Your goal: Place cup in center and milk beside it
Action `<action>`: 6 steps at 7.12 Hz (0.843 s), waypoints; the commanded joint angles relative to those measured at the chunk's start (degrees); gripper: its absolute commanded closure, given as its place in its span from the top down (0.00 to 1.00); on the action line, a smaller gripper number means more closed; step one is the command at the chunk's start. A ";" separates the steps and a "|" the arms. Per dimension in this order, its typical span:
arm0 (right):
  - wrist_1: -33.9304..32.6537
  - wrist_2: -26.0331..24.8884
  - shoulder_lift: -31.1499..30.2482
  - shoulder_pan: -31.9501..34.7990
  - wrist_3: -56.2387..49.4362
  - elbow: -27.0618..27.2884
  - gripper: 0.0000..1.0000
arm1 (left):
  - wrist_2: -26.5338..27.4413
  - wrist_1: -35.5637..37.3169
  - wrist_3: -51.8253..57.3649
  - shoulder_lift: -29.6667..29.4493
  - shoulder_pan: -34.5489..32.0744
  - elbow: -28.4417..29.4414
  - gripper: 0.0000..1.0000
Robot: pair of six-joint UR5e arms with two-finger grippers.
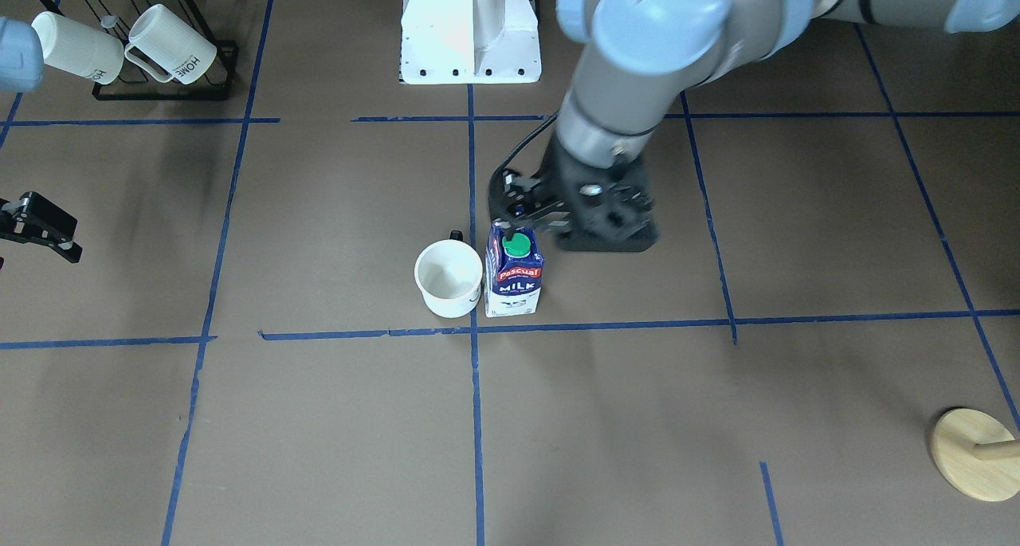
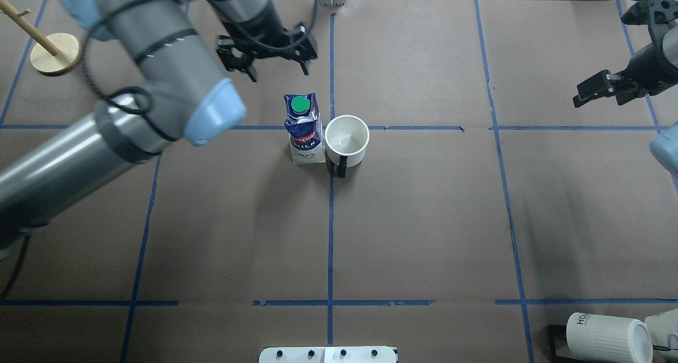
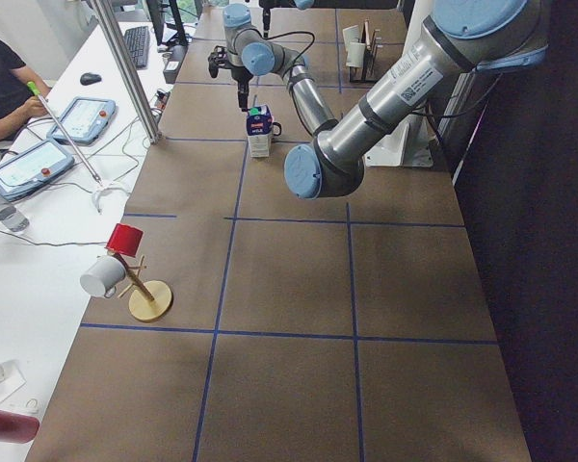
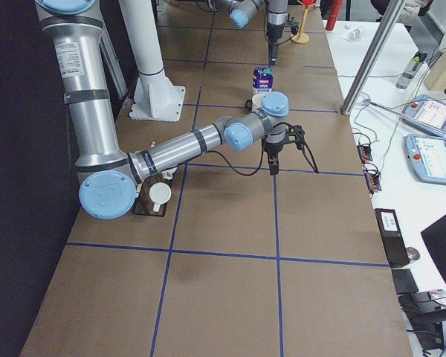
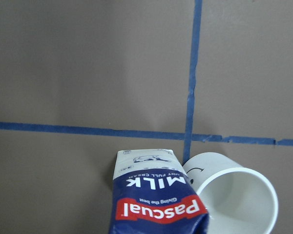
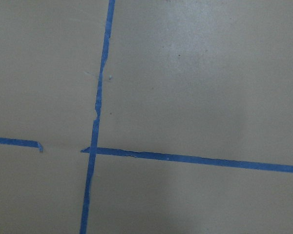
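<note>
Looking straight down, the left tool [image 2: 278,69] hangs wide and empty above the far side of the blue-and-white gable-top milk carton [image 2: 304,127]. The carton stands upright, just left of the smooth white mug [image 2: 347,138], at the blue tape crossing [image 5: 188,135].

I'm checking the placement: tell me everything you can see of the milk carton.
The milk is a small gable-top carton, dark blue and white, with a red Pascual label and a round green cap. It stands upright by the tape crossing, right against the cup. The open left pincer hovers above, not gripping it.
</note>
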 commanded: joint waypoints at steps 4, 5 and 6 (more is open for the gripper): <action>-0.79 4.38 -2.37 15.79 -21.01 -10.53 1.00 | -3.48 0.38 39.77 30.69 -19.09 -14.05 1.00; -0.88 6.07 -2.28 19.05 -28.58 -14.84 1.00 | -4.20 0.65 50.68 33.77 -25.14 -10.89 1.00; -1.05 7.56 -2.19 22.48 -36.05 -19.41 1.00 | -8.73 0.56 63.75 36.94 -32.86 -5.47 1.00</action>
